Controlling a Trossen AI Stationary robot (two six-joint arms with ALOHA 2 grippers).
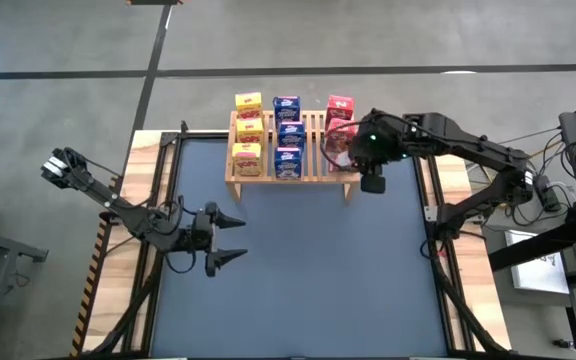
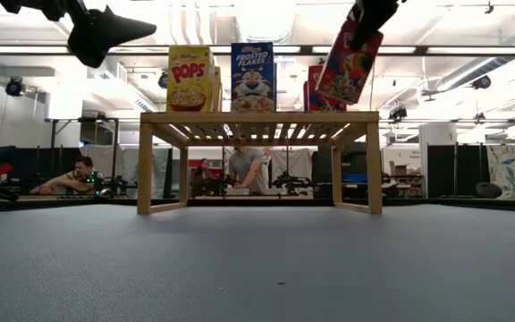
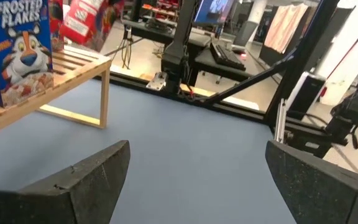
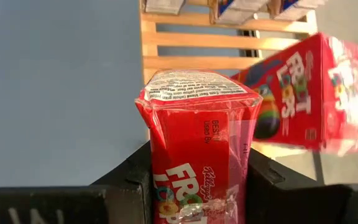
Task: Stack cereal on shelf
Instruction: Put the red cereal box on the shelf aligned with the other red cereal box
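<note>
While the right hand (image 1: 345, 150) grips one red box (image 4: 199, 146), three yellow (image 1: 247, 130) and three blue boxes (image 1: 288, 134) stand shelved.

A blue-grey mat (image 1: 298, 270) covers the table; beyond it, two people (image 2: 244, 167) sit among dark equipment (image 2: 16, 170).

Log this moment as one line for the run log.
right gripper: shut on red box, tilted above shelf | left gripper: open, waiting over table | yellow, blue boxes standing on shelf
</note>
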